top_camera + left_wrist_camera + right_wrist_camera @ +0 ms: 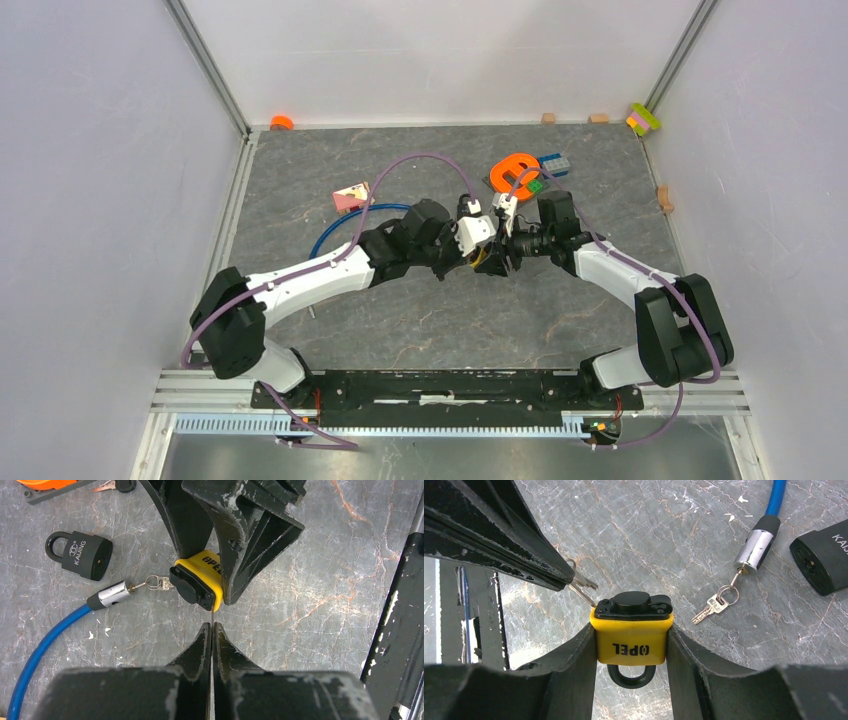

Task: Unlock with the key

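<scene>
Furthest left on the grey tabletop [325, 605] lies a blue cable [40, 645], curving up to its steel end [112, 594]. Just above that end sits a black lock [82, 555], lying flat with its shackle pointing away from the cable and not touching it. A small bunch of spare keys [159, 583] hangs from the steel end and reaches toward the middle of the scene. Next comes my left pincer [212, 627], clenched tight with its fingertips pressed together on the key [583, 591]. The thin blade sticks out past the tips, and a ring shows behind them. The blade's tip meets the left corner of the black cap on the yellow padlock [631, 645]; I cannot tell whether it sits in the keyway. The padlock is over the middle of the tabletop, between the two arms, near the spare keys but apart from them. My right pincer [631, 627] grasps it, one finger flat against each yellow side. The cap faces my left pincer and the shackle points back toward my right wrist.
</scene>
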`<state>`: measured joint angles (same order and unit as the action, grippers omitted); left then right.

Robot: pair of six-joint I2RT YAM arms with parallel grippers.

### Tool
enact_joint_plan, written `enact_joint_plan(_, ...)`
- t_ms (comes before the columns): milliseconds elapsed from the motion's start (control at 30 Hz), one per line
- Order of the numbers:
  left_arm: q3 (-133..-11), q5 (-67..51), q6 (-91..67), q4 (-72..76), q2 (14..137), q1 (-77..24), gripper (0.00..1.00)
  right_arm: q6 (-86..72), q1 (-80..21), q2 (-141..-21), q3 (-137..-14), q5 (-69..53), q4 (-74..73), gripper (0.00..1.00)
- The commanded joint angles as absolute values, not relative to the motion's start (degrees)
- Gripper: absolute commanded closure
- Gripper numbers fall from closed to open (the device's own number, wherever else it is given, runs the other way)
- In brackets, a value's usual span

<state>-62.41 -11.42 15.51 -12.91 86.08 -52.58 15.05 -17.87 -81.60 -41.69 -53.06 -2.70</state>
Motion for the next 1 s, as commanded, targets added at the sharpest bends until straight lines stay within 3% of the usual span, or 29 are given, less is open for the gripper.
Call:
enact_joint_plan(0, -62.05, -10.81, 17.27, -9.51, 84.07, -52.91, 0.98, 17.0, -17.62, -81.66, -43.07, -55.46, -2.1, 1.0)
enact_joint_plan(967, -62.16, -13.45, 17.75, -11.42, 86.25, -53.0, 0.98, 16.61, -17.66, -82.27, -43.59, -56.69, -2.19, 1.0)
